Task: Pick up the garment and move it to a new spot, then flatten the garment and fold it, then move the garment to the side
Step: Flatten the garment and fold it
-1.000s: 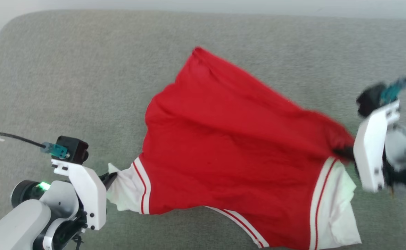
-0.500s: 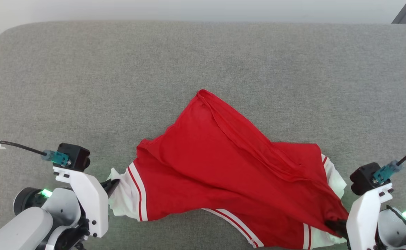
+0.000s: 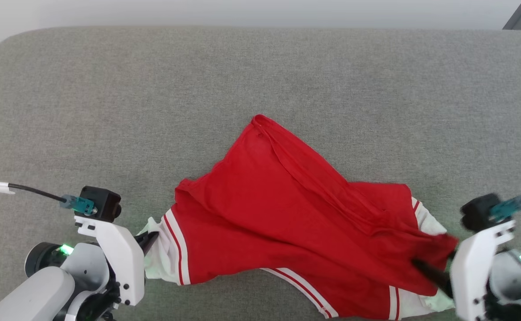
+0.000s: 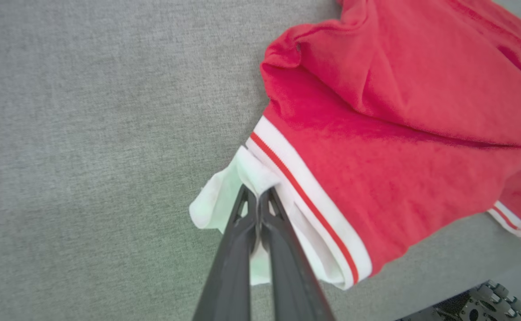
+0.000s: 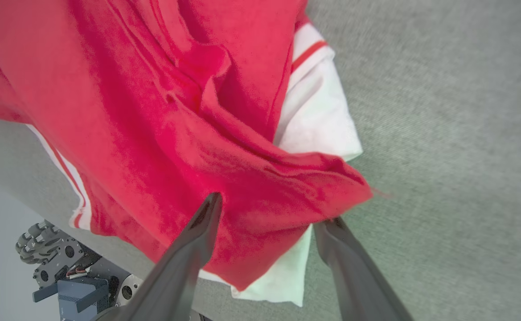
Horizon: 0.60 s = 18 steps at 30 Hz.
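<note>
The garment point(image 3: 287, 218) is a bright-red top with white sleeve ends and striped bands, lying rumpled on a grey cushion near its front edge. My left gripper point(image 3: 149, 238) is shut on the white sleeve end at the garment's left; the wrist view shows its fingertips point(image 4: 256, 196) pinching that white fabric point(image 4: 224, 200). My right gripper point(image 3: 434, 272) is at the garment's right corner. Its fingers point(image 5: 200, 223) stand wide apart, and the red corner point(image 5: 296, 196) drapes loose between them over a white sleeve end point(image 5: 313, 120).
The grey cushion point(image 3: 108, 111) stretches wide behind and to both sides of the garment. Its front edge runs just below the garment, and the robot's wheeled base point(image 5: 59, 263) shows beyond that edge. A pale wall point(image 3: 242, 11) lies behind the cushion.
The right gripper brought the red corner down onto the cushion and its fingers opened, releasing the fabric. The garment collapsed from a stretched sheet into folds. The left gripper kept its hold.
</note>
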### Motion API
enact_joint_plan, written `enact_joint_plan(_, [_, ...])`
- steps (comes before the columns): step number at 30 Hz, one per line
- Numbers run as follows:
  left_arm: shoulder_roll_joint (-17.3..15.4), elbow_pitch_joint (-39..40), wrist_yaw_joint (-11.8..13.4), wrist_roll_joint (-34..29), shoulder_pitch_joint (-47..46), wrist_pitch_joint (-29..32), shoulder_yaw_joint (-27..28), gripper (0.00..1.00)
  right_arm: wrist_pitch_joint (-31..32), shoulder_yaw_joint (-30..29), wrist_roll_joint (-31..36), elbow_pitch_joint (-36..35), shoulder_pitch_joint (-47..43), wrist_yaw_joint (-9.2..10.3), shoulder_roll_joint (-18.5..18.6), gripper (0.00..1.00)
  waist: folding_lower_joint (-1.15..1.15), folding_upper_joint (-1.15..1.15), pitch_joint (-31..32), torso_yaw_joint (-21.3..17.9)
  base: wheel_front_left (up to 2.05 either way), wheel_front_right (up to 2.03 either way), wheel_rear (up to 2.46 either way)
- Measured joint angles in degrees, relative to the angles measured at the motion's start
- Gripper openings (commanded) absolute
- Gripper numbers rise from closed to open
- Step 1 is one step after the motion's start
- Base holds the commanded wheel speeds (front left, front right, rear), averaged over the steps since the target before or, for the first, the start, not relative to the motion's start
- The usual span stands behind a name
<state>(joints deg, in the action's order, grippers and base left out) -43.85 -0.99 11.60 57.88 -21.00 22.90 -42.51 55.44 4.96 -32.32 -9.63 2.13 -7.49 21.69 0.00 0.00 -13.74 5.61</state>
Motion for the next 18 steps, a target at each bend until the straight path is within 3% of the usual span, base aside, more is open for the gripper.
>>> enact_joint_plan(10, [0.48,0.33,-0.02,-0.20,0.07,-0.20,-0.57,0.00,0.99,-4.22,-1.19,-12.98,4.97,0.00,0.15,1.00,0.00,0.00,0.18,1.21,0.00,0.00,0.00])
enact_joint_plan(18, [2.53,0.09,-1.56,-1.48,-2.74,0.56,-2.01,0.00,-5.77,2.35,0.09,-6.76,17.20,0.00,-0.23,1.00,0.00,0.00,-1.02,4.47,0.00,0.00,0.00])
